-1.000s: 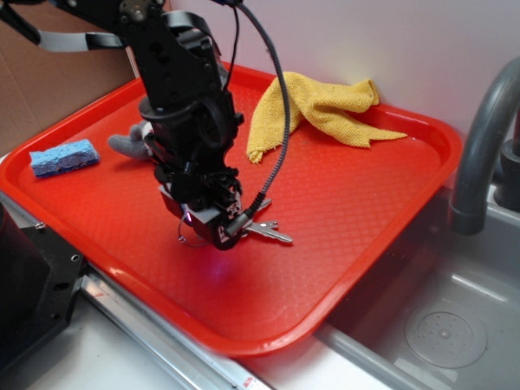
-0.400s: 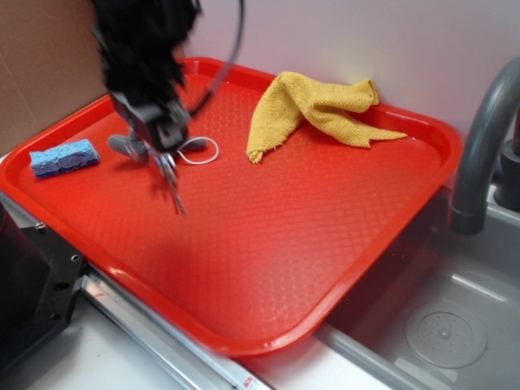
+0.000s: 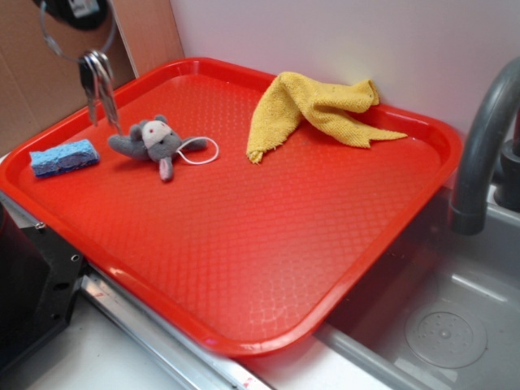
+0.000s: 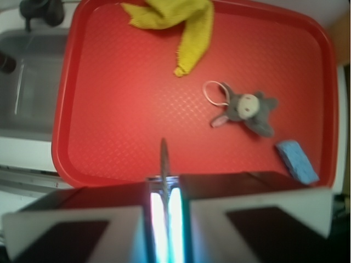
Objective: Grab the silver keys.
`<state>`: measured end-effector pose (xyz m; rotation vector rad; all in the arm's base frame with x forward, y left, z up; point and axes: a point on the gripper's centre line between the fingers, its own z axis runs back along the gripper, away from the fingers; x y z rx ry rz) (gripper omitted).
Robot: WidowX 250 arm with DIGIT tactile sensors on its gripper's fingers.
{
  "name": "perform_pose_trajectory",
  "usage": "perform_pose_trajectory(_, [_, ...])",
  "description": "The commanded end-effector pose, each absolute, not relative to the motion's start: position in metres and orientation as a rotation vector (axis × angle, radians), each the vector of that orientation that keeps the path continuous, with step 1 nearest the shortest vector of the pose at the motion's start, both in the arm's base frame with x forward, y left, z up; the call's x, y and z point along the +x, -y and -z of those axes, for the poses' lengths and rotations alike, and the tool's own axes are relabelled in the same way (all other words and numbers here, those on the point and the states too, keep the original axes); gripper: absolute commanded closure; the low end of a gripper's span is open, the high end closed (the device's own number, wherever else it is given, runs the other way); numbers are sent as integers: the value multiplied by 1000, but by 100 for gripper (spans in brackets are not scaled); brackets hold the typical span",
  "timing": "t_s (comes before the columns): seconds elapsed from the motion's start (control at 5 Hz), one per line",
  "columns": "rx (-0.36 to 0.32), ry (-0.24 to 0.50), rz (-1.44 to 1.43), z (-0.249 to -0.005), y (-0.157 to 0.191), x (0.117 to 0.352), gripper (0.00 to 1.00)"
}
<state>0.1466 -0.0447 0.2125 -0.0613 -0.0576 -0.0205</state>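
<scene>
The silver keys [image 3: 97, 80] hang in the air above the tray's middle, toward its front left side, dangling from their thin wire ring. Only the black tip of my gripper [image 3: 75, 13] shows at the top left edge of the exterior view, holding the top of that ring. In the wrist view the gripper [image 4: 163, 189] has its jaws nearly together, with the ring pinched in the narrow gap. The keys [image 4: 164, 158] show edge-on as a thin sliver just beyond the fingertips, high over the red tray [image 4: 109, 126].
On the red tray [image 3: 325, 219] lie a grey plush mouse [image 3: 154, 143] with a white cord, a blue sponge [image 3: 63, 157] at the left rim and a yellow cloth [image 3: 317, 110] at the back. A sink [image 3: 455, 321] and grey faucet [image 3: 479, 154] stand right; cardboard stands at left.
The gripper rose from the tray's middle almost straight up, carrying the keys up off the tray. The plush mouse it had hidden now shows.
</scene>
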Motion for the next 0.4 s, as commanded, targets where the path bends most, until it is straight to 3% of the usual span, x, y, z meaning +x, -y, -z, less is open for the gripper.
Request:
perform_pose_trajectory(0.0, [-11,-5,-66,-218,32,156,100])
perform_pose_trajectory(0.2, [-9,-3,-63,-214,33,155,100])
